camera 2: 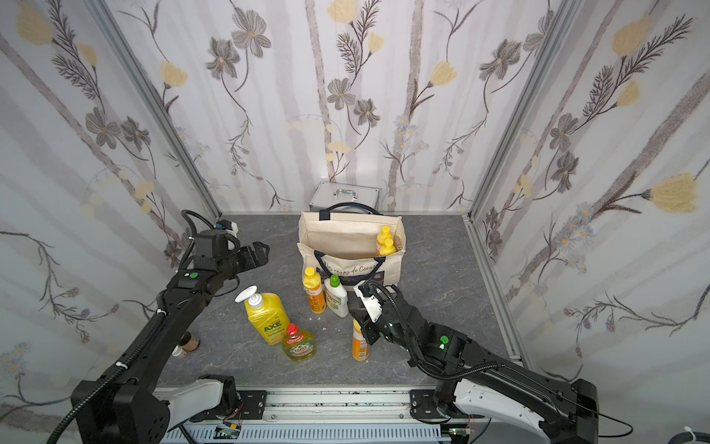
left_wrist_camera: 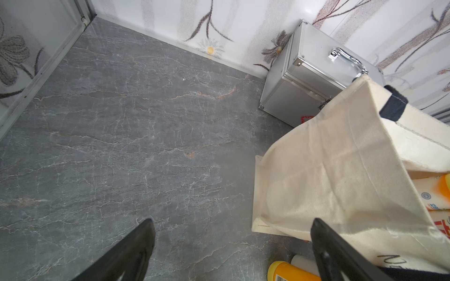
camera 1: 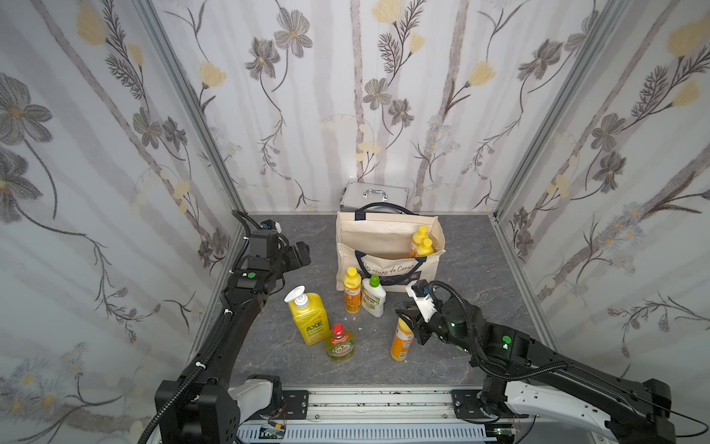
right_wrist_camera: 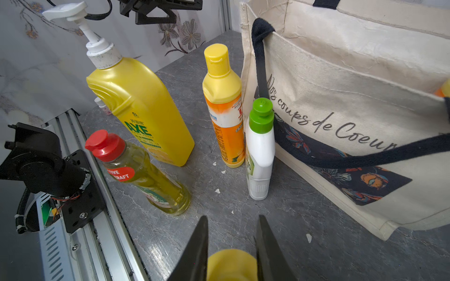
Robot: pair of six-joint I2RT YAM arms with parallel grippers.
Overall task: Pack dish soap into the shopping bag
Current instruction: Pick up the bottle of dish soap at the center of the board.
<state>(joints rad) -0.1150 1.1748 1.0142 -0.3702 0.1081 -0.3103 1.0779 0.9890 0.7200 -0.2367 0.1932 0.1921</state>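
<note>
The cream shopping bag [camera 1: 384, 234] [camera 2: 345, 238] stands open at the back, with two orange yellow-capped bottles [camera 1: 422, 242] inside at its right end. In front of it stand an orange bottle [camera 1: 352, 296], a white green-capped bottle [camera 1: 373, 298], the yellow AXE pump bottle [camera 1: 309, 319] and the red-capped Fairy bottle [camera 1: 339, 344]. My right gripper [camera 1: 403, 317] [right_wrist_camera: 232, 219] is shut on the yellow cap [right_wrist_camera: 231, 265] of another upright orange bottle [camera 1: 401, 344] [camera 2: 360, 346] on the table. My left gripper [camera 1: 303, 253] [left_wrist_camera: 232, 221] hangs open and empty, left of the bag.
A silver metal case [camera 1: 374, 196] [left_wrist_camera: 314, 80] sits behind the bag against the back wall. Two small jars [camera 2: 188, 342] stand by the left wall. An aluminium rail [camera 1: 365, 399] runs along the front edge. Patterned walls close in three sides.
</note>
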